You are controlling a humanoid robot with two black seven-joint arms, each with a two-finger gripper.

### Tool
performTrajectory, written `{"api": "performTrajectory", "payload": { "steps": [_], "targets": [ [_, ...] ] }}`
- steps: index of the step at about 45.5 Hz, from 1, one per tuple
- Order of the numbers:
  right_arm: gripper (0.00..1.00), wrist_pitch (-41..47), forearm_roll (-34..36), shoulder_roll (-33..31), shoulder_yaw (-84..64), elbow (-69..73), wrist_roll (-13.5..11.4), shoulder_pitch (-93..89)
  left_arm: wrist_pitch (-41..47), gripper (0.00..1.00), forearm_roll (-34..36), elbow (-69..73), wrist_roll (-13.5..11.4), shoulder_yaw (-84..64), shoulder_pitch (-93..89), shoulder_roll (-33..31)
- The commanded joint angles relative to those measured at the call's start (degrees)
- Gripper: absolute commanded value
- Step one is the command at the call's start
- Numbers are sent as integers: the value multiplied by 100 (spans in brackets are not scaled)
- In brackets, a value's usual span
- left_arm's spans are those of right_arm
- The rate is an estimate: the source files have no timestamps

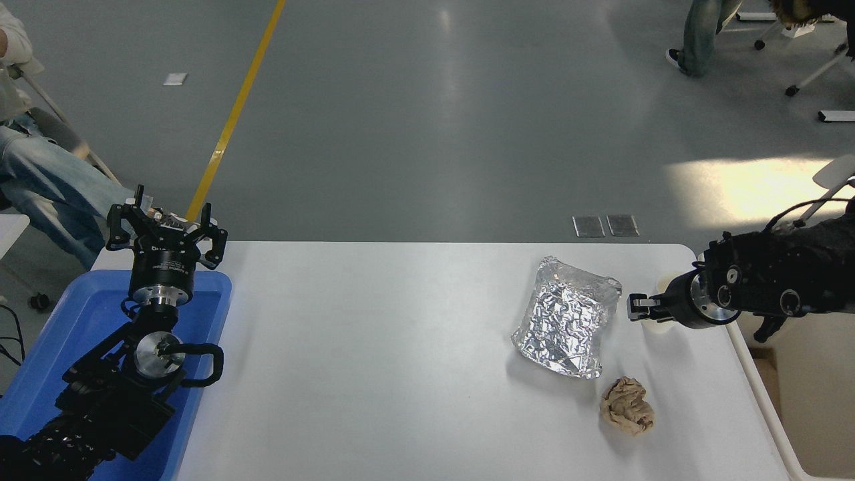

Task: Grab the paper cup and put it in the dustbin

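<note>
One paper cup, mostly hidden behind the right gripper near the table's right edge, beside the one dustbin; can't tell the finger gap. One foil tray, one brown paper ball. Left gripper parked over one blue tray, fingers spread.

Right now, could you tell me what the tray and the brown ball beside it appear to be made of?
The foil tray looks like thin aluminium foil: silver, mirror-bright and creased all over. The crumpled brown paper ball seems to be matte kraft-type paper, going by its dull tan folds, though it could be a napkin.
</note>
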Motion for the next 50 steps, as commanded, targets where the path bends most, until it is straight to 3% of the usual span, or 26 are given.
{"api": "performTrajectory", "payload": {
  "steps": [1, 19, 38, 50],
  "targets": [
    [100, 460, -22, -224, -853, 837, 20, 1658, 0, 99, 8, 0, 0, 0, 0, 0],
    [100, 3001, 329, -31, -1003, 2182, 64, 4454, 0, 99, 8, 0, 0, 0, 0, 0],
    [100, 3001, 1200, 180, -880, 3027, -6, 4815, 0, 99, -1, 0, 0, -9, 0, 0],
    [100, 3001, 1261, 145, -950, 3009, -15, 5018, 0, 99, -1, 0, 0, -9, 0, 0]
  ]
}}
